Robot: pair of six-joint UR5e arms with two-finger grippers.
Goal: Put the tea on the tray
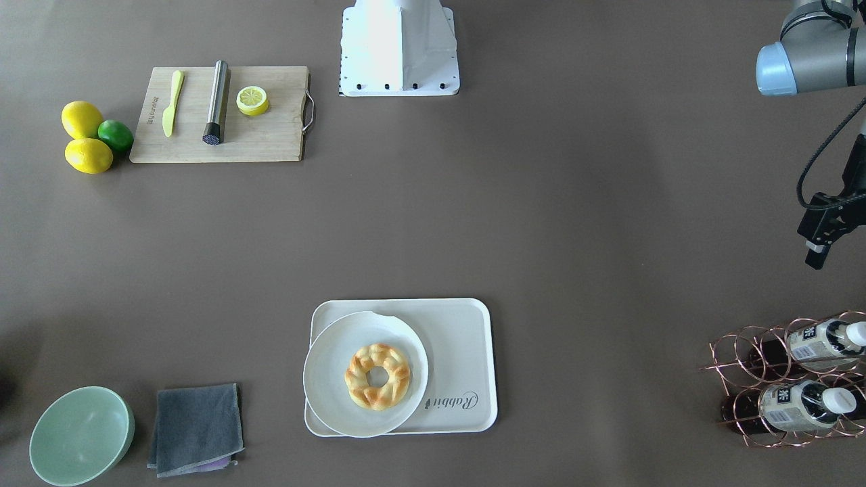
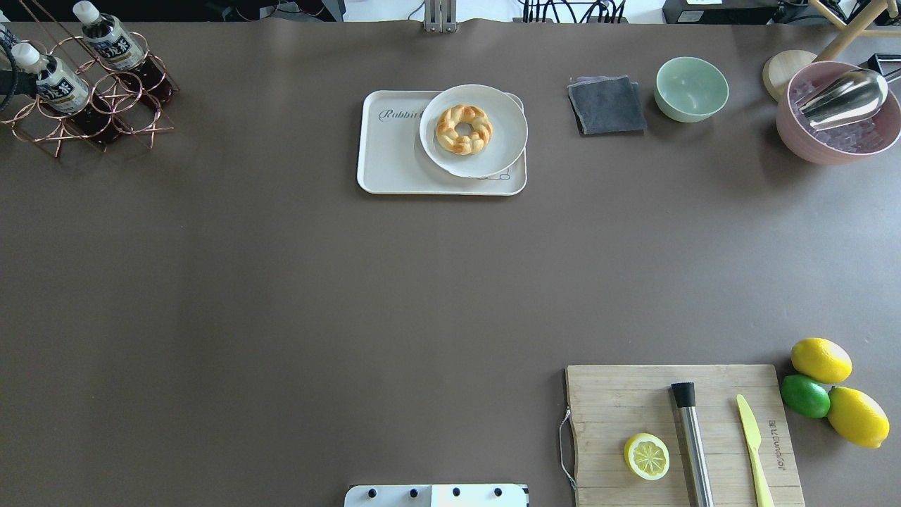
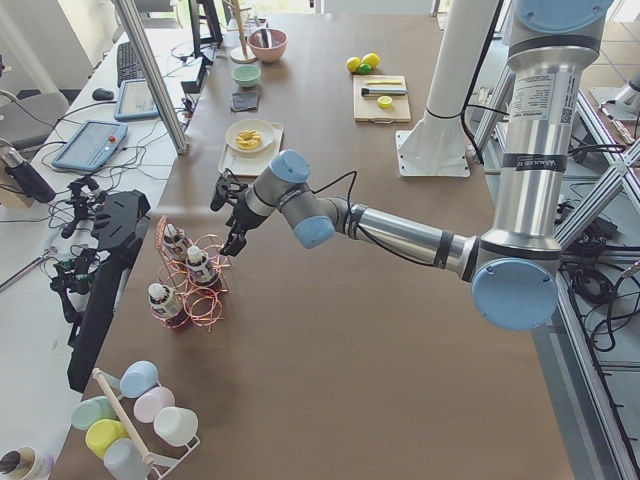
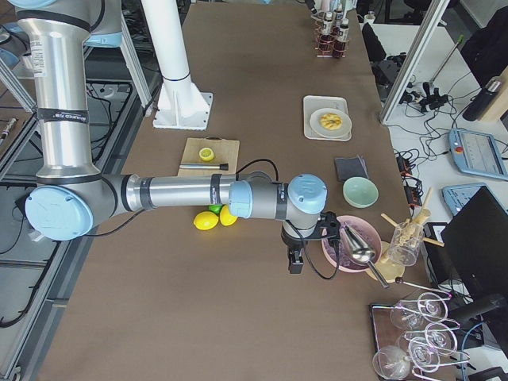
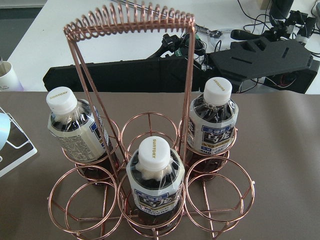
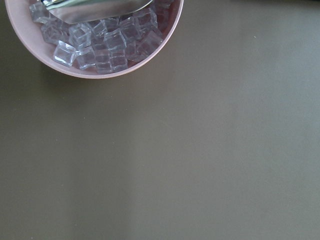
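Small clear plastic tea bottles [image 5: 152, 186], dark reddish-brown liquid, white caps, white-grey labels, in a copper wire rack [image 5: 125, 17] at the far left corner of the counter [image 2: 281, 296], left end effector [image 1: 822, 247] and right end effector [image 4: 295, 260] open and empty.

Long table [image 2: 281, 282] under matte brown cover. Light even and soft, shadows faint. White workbench [image 3: 30, 320] runs along one long side (operators' side), carrying tablet [image 3: 90, 145], keyboard [image 3: 128, 62] and mouse [image 3: 100, 94]. Aluminium post [image 3: 155, 75] slants up at table edge. Black monitor [image 4: 476, 246] near bench end. Aluminium frame beams [image 3: 603, 187] along opposite side.
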